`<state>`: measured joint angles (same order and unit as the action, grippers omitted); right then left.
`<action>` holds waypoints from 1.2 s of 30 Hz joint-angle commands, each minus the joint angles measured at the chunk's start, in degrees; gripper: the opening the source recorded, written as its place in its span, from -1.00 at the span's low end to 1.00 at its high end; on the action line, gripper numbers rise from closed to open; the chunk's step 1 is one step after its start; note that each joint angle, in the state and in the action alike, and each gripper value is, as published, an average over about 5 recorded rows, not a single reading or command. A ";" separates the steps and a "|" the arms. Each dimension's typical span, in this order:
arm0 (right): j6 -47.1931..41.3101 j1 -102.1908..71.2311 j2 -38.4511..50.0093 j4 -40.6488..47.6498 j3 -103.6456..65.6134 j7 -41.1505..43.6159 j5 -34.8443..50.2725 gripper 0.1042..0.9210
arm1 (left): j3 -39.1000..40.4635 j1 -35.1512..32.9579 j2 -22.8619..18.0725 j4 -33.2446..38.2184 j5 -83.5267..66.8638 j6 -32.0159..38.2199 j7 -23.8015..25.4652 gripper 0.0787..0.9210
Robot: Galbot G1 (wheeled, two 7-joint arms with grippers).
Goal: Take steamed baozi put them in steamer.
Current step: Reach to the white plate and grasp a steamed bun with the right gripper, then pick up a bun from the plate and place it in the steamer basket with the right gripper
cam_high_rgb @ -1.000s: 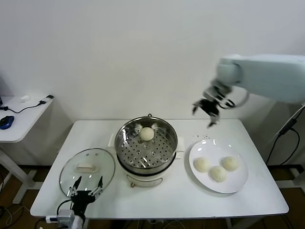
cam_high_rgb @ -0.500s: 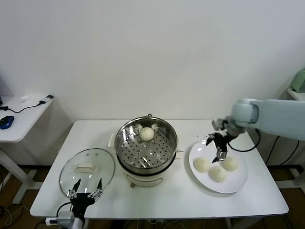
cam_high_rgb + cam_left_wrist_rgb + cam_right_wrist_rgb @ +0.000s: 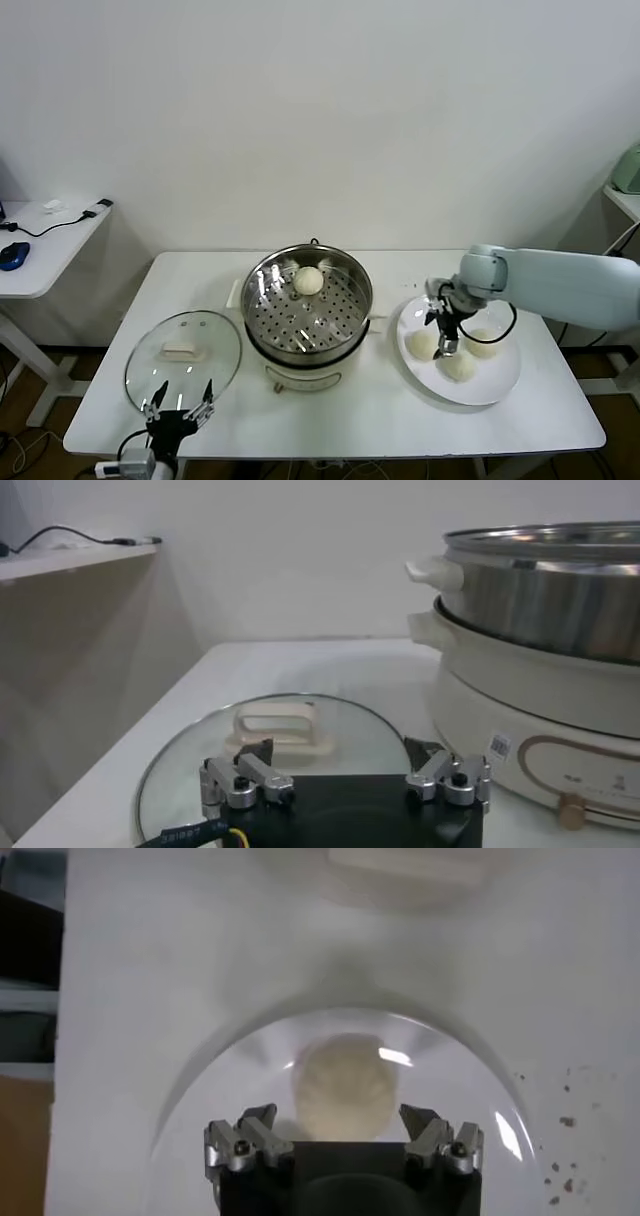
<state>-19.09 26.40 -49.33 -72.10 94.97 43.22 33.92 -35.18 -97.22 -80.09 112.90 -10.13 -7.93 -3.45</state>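
We see one steamed baozi (image 3: 308,281) already inside the steamer (image 3: 308,305); three remain on the white plate (image 3: 500,382). Our right hand (image 3: 446,330), fingers apart, hovers over the nearest bun (image 3: 345,1084). Our left hand (image 3: 179,407) waits, fingers apart, beside the glass lid (image 3: 184,356).

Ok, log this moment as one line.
right end effector open over plate bun | one bun in steamer | left end effector parked by lid

A plain white wall (image 3: 320,110) fills the far side of the room. A white table (image 3: 340,420) stands against it in the middle. At the left is a higher white side desk (image 3: 45,255) carrying a blue mouse (image 3: 12,255) and a black cable (image 3: 60,225). Brown floor (image 3: 20,400) shows beneath.
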 commanded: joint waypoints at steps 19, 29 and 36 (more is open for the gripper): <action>1.40 16.38 1.58 -3.47 6.12 5.89 1.59 0.28 | -0.02 -0.59 0.19 1.88 -0.22 -0.55 -0.10 0.77; 1.36 45.58 -4.73 -11.93 14.67 10.90 21.29 0.28 | 0.97 -0.04 0.42 3.23 -0.18 -1.33 -0.02 0.77; -4.84 43.37 -16.63 -15.23 7.29 3.97 33.65 0.28 | 1.52 0.69 0.21 3.76 -0.23 -1.91 0.07 0.77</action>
<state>-19.78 59.73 -55.35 -82.26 103.98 50.12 51.62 -33.91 -96.83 -79.74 116.26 -10.30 -9.56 -3.47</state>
